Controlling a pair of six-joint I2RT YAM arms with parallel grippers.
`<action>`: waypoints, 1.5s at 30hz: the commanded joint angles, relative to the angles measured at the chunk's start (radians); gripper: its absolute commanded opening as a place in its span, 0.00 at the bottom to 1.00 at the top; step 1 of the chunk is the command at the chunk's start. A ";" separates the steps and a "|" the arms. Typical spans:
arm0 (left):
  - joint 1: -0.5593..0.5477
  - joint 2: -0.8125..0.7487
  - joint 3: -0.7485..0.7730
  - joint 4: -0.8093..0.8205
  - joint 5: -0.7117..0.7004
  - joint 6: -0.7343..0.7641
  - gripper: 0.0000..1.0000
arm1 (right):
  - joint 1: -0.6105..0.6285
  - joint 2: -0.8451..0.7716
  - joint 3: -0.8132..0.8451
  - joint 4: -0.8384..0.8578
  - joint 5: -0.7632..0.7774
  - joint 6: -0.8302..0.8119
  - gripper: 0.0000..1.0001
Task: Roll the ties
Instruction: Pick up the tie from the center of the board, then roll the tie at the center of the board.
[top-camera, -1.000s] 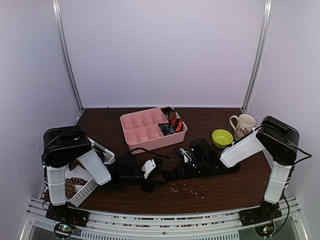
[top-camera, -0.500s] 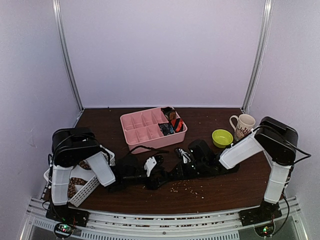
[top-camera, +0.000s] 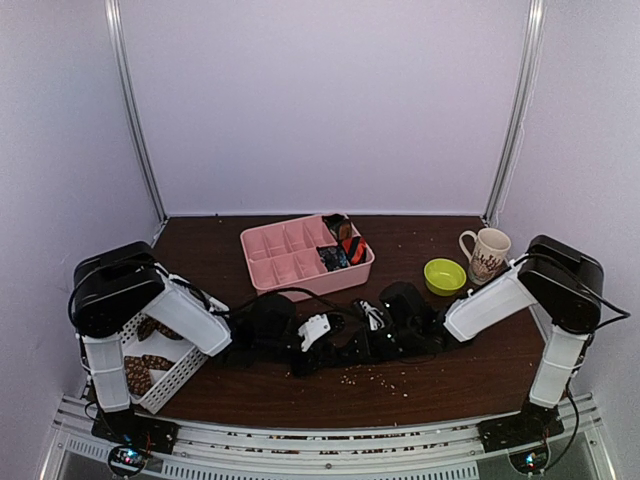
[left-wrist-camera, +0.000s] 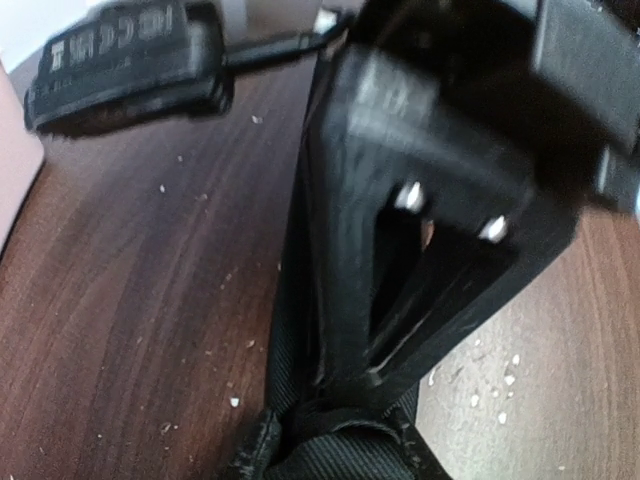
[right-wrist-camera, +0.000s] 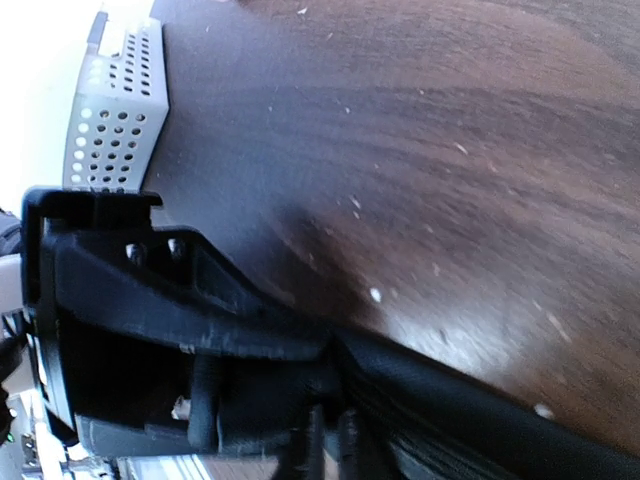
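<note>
A plain black tie (top-camera: 343, 350) lies bunched on the brown table between my two grippers. My left gripper (top-camera: 306, 347) sits at its left end. In the left wrist view its fingers (left-wrist-camera: 345, 300) converge on a fold of ribbed black tie (left-wrist-camera: 345, 445), shut on it. My right gripper (top-camera: 372, 325) is low over the tie's right part. In the right wrist view that gripper (right-wrist-camera: 330, 395) is shut, and the black tie (right-wrist-camera: 480, 415) runs out from its tips to the lower right. Rolled ties (top-camera: 341, 247), dark and orange-striped, fill the right cells of the pink tray (top-camera: 270, 262).
A white perforated basket (top-camera: 185, 372) at the left front holds brown patterned ties (top-camera: 140, 368); its wall shows as the basket (right-wrist-camera: 115, 110) in the right wrist view. A green bowl (top-camera: 444, 275) and a mug (top-camera: 485, 252) stand at the right. Crumbs (top-camera: 380, 378) dot the table's front.
My left arm has reached right toward the centre, and its jaws have narrowed onto the black tie. The right gripper has shifted only slightly.
</note>
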 joint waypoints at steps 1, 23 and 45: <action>0.011 -0.014 0.047 -0.348 -0.002 0.124 0.30 | -0.012 -0.078 -0.019 -0.037 -0.026 0.016 0.18; 0.012 0.010 0.088 -0.412 0.008 0.146 0.31 | 0.020 0.005 0.051 -0.087 -0.034 0.013 0.30; 0.022 -0.001 -0.126 0.262 -0.002 0.048 0.69 | -0.071 0.043 -0.100 0.063 -0.082 0.041 0.00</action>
